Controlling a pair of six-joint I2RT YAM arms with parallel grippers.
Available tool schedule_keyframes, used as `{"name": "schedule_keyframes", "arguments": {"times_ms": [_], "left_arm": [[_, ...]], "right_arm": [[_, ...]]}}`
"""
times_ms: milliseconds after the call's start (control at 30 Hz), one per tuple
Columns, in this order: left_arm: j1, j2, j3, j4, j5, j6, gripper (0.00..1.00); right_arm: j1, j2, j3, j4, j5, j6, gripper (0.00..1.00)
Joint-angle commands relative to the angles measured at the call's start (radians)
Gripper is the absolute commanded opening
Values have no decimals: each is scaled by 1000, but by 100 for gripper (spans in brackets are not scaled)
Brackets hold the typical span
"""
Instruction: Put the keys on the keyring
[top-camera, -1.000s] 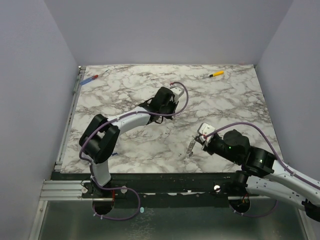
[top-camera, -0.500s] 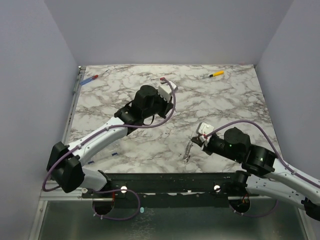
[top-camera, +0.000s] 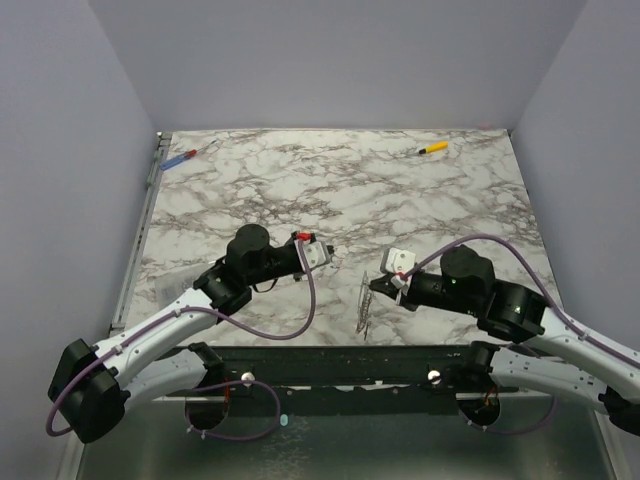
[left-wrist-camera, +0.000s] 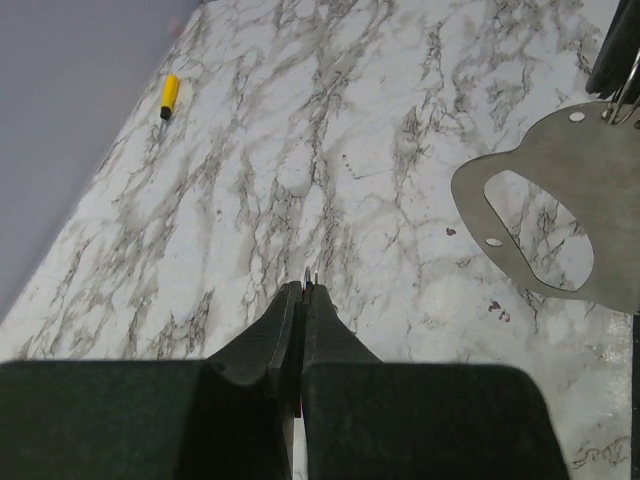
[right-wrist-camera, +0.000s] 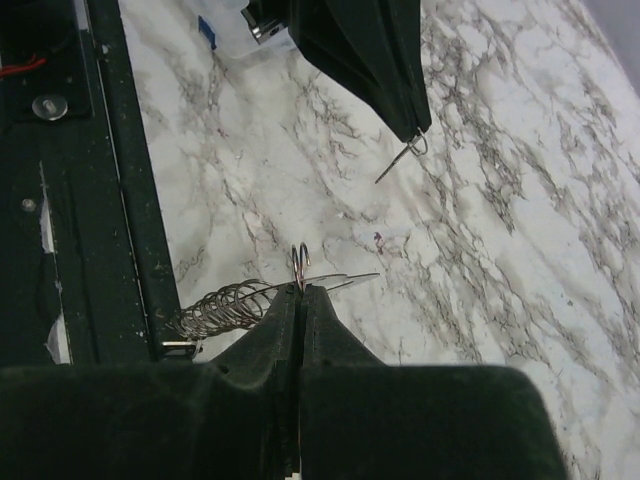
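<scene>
arms (top-camera: 170, 325): white links, black joints | cables (top-camera: 478, 238): purple | jaws: black

The left gripper (top-camera: 334, 262) and right gripper (top-camera: 374, 286) (jaws pressed together on both) faced each other, the 2 arms (top-camera: 170, 325) bent inward.

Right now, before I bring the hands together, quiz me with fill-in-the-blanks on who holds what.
The left hand pinches the tiny dark loop, the ___.
The right hand holds the pale cluster of ___.
Both hands are ___, not open.
The yellow-handled tool lies near the ___ edge of the table.
Missing words: keyring; keys; shut; far.
</scene>
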Motion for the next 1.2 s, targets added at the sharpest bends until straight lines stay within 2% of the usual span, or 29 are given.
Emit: {"name": "schedule_keyframes", "arguments": {"times_ms": [0,133,267,367,500,567,767,867,933,1000,1167], "left_arm": [[7,-40,-15,82,15,92,0],[9,-41,-57,192,-116,18,0],[10,4,-47,190,-106,-5,0],[13,20,-26,200,-23,-43,0],[16,-46,-77,318,170,-37,0],[15,-70,-88,328,219,-29,0],[18,-141,-136,391,2,-4,0],[18,-140,-133,367,134,21,0],[18,-133,-125,356,235,25,0],[18,-129,-122,353,282,23,0],[18,-129,-125,347,381,28,0]], "right_arm": [[-4,27,6,36,20,-43,1],[-4,58,12,77,28,-54,1],[-4,82,32,87,45,-56,1],[-4,83,35,77,48,-65,1],[-4,85,49,42,57,-68,1],[-4,82,50,39,60,-67,1],[-4,64,30,91,177,-80,1],[-4,63,34,90,145,-72,1],[-4,72,38,73,48,-69,1],[-4,96,49,49,-17,-67,1],[-4,154,97,0,-69,-54,1]]}}
